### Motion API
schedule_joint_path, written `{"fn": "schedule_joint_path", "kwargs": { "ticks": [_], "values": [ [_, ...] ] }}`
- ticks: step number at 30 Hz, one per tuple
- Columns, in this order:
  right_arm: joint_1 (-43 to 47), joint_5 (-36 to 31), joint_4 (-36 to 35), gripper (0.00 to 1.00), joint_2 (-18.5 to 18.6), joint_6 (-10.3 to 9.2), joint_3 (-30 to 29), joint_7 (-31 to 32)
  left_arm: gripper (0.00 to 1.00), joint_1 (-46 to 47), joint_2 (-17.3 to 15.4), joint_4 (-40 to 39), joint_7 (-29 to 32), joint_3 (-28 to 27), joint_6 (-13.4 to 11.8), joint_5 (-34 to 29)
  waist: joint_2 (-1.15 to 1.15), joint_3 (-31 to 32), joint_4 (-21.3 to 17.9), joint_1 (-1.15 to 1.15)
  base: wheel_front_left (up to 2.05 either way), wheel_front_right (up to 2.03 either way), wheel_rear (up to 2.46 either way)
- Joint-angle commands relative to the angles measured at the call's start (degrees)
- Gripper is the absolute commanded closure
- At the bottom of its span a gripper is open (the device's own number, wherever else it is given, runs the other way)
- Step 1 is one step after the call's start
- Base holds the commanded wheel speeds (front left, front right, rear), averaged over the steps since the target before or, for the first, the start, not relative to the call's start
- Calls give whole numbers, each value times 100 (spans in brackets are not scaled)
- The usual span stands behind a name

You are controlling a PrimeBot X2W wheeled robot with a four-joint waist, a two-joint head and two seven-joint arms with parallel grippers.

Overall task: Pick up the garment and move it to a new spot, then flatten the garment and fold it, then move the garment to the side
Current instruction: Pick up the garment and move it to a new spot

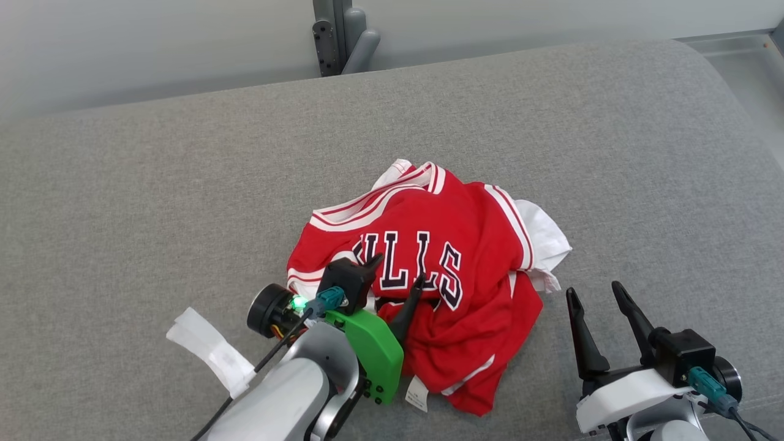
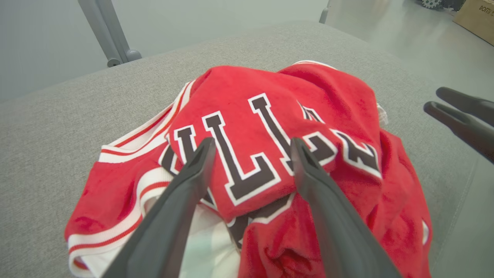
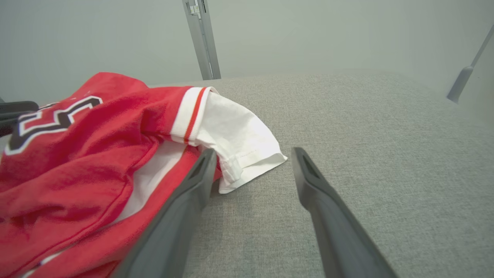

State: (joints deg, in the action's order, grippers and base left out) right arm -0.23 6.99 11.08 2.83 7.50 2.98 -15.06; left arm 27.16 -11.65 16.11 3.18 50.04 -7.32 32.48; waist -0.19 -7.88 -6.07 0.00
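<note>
Red garment [image 1: 453,245] crumpled, dark lettering, white-striped trim.

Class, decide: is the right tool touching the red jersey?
Apart. The head view shows a strip of bare grey fabric surface between the right tool's nearer finger and the red jersey's edge.

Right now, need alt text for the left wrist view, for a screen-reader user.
A crumpled red jersey with white trim and black block lettering lies on a grey cushioned surface, with the left hand open, its two dark fingers spread over the letters. The right hand pokes in at the right edge, clear of the cloth.
</note>
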Motion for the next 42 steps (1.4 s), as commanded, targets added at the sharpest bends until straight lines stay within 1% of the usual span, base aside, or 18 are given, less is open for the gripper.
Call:
{"fn": "schedule_joint_path", "kwargs": {
  "ticks": [1, 6, 12, 15, 21, 22, 24, 29, 33, 36, 37, 39, 40, 42],
  "values": [
    [51, 37, -2, 0, 12, -2, -15, -18, 0, 24, -77, -6, 86, 13, 61, 53, 19, -42, -33, 0, 0, 0, 0],
    [27, 59, 21, 0, 12, -2, -45, -18, 0, -30, -224, -59, 321, 44, 131, 161, 19, -96, -57, 0, 0, 0, 0],
    [29, 57, 29, 0, 13, -2, -74, -18, 0, -113, -397, -151, 483, -12, 25, 213, 19, -108, -31, 0, 0, 0, 0],
    [-14, 32, 32, 0, 14, -2, -76, -18, 0, -161, -383, -88, 552, -13, 40, 305, 19, -119, -22, 0, 0, 0, 0],
    [-78, 8, 27, 0, 13, -2, -42, -18, 0, -144, -199, 27, 438, -49, 204, 540, 19, -154, -21, 0, 0, 0, 0],
    [-82, 11, 28, 0, 13, -2, -41, -18, 39, -110, -172, 40, 379, -50, 211, 515, 19, -160, -25, 0, 0, 0, 0],
    [-80, 6, 25, 0, 13, -2, -43, -18, 100, -52, -119, 70, 268, -63, 202, 472, 19, -175, -29, 0, 0, 0, 0],
    [-55, 7, 52, 0, 13, -2, -58, -18, 100, 36, -113, 101, 78, -86, 156, 375, 19, -179, -44, 0, 0, 0, 0],
    [-31, 28, 65, 0, 13, -2, -74, -18, 100, 85, -137, -42, 4, -89, 200, 378, 19, -164, -34, 0, 0, 0, 0],
    [-23, 51, 67, 0, 14, -2, -67, -18, 100, 154, -128, -184, -102, -146, 165, 356, 19, -155, -32, 0, 0, 0, 0],
    [-24, 77, 70, 0, 13, -2, -66, -18, 100, 222, -78, -464, -265, -269, 141, 402, 19, -139, -24, 0, 0, 0, 0],
    [-15, 95, 77, 0, 14, -2, -78, -18, 100, 337, -118, -800, -414, -421, 81, 378, 19, -118, -9, 0, 0, 0, 0],
    [-15, 95, 77, 0, 14, -2, -78, -18, 100, 337, -118, -800, -414, -421, 81, 378, 19, -118, -9, 0, 0, 0, 0],
    [0, 110, 83, 0, 13, -2, -83, -18, 100, 464, -180, -1200, -528, -615, -13, 345, 19, -97, 7, 0, 0, 0, 0]
  ]
}}
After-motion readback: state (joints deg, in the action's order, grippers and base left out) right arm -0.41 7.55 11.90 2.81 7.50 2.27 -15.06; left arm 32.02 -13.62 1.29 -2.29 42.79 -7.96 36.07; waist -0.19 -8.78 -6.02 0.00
